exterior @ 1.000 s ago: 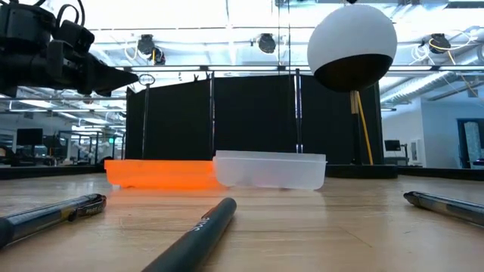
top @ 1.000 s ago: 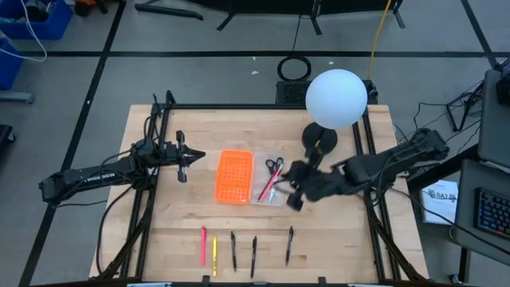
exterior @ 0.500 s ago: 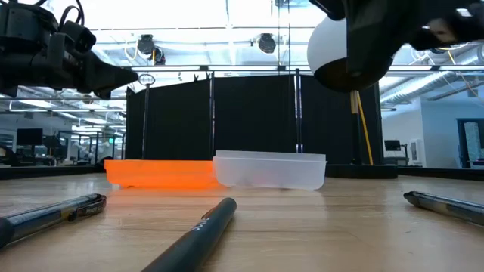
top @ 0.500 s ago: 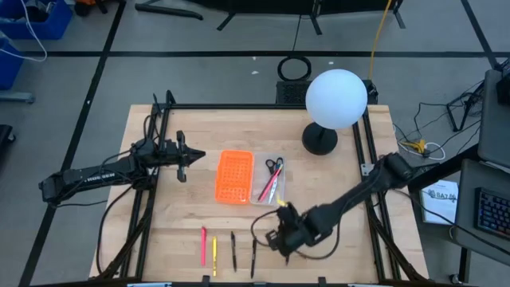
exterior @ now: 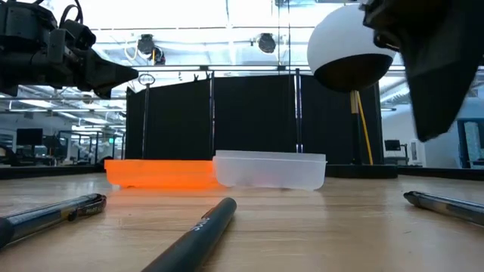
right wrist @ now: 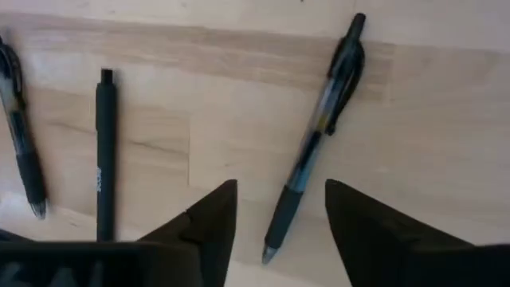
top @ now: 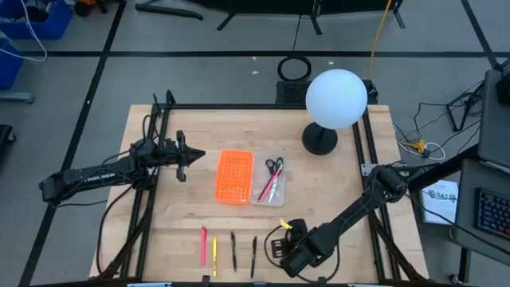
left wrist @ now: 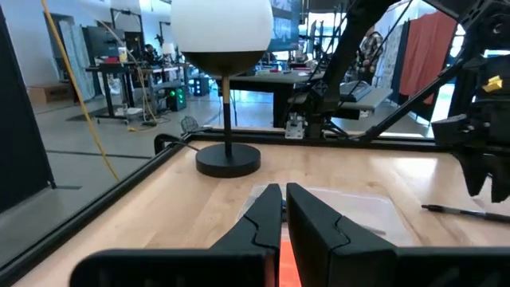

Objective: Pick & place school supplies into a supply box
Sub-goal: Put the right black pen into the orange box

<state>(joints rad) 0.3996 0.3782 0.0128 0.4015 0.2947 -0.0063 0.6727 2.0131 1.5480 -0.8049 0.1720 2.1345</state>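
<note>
The right gripper (right wrist: 275,209) was down at the front edge of the desk (top: 335,191), fingers spread wide and empty, still a little above a clear-bodied black pen (right wrist: 316,134) that lay flat beneath them, so my guess is it was lined up that way to close across the barrel. Two more black pens (right wrist: 104,151) sat beside it, plus a pink one (top: 203,244) and a yellow one (top: 214,253) further along the same row, all apart from each other, which probably makes single grabs easier. The supply box (top: 271,180) was mid-desk, touching the orange perforated tray (top: 233,176), and already had the scissors (top: 274,167) and a pink pen in it. The left gripper (left wrist: 282,214) just hung above the desk off to the orange tray's side, fingers nearly pinched together with nothing in them, looking parked out of the way. A round white lamp (top: 335,98) stood at the back.
</note>
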